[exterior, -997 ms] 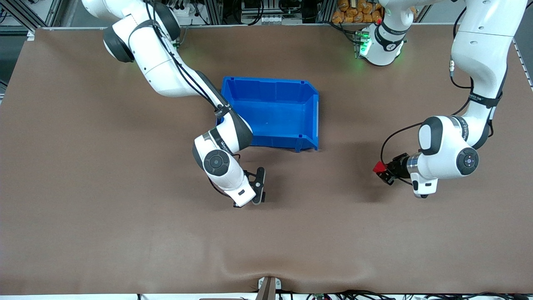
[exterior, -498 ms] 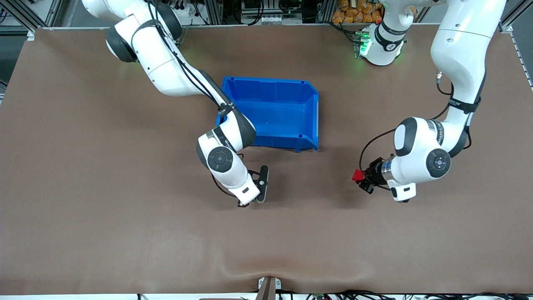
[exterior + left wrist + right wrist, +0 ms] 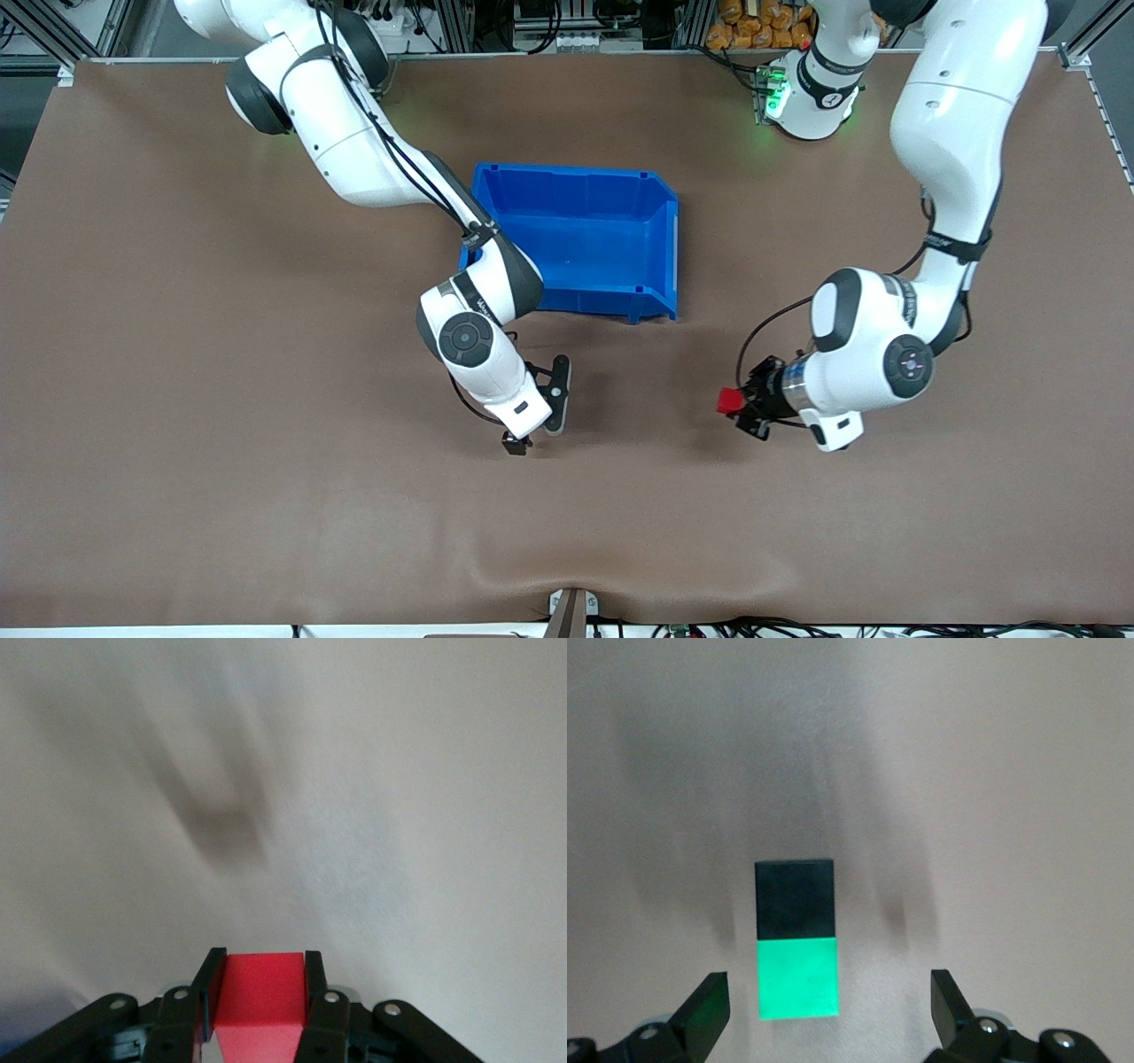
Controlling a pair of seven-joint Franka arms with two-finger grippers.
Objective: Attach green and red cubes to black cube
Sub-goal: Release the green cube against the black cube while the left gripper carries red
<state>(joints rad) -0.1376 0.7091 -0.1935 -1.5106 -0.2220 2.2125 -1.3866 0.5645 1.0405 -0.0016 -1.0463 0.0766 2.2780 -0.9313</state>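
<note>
In the right wrist view a bright green cube (image 3: 797,979) lies on the brown table, joined face to face with a black cube (image 3: 794,896). My right gripper (image 3: 828,1005) is open above them, its fingers (image 3: 709,1005) standing wide on either side of the green cube and touching neither. In the front view my right gripper (image 3: 537,420) hangs just in front of the blue bin and hides both cubes. My left gripper (image 3: 742,409) is shut on the red cube (image 3: 728,400) over bare table toward the left arm's end. The red cube (image 3: 260,1005) fills the left gripper (image 3: 260,967).
The blue bin (image 3: 576,173) stands mid-table with nothing in it, farther from the front camera than both grippers. The right arm's forearm crosses over one corner of the bin. Brown table (image 3: 266,496) stretches wide around both hands.
My right gripper has opened and let go of the joined green and black cubes. My left arm has carried the red cube toward the right arm's end, closer to them.
</note>
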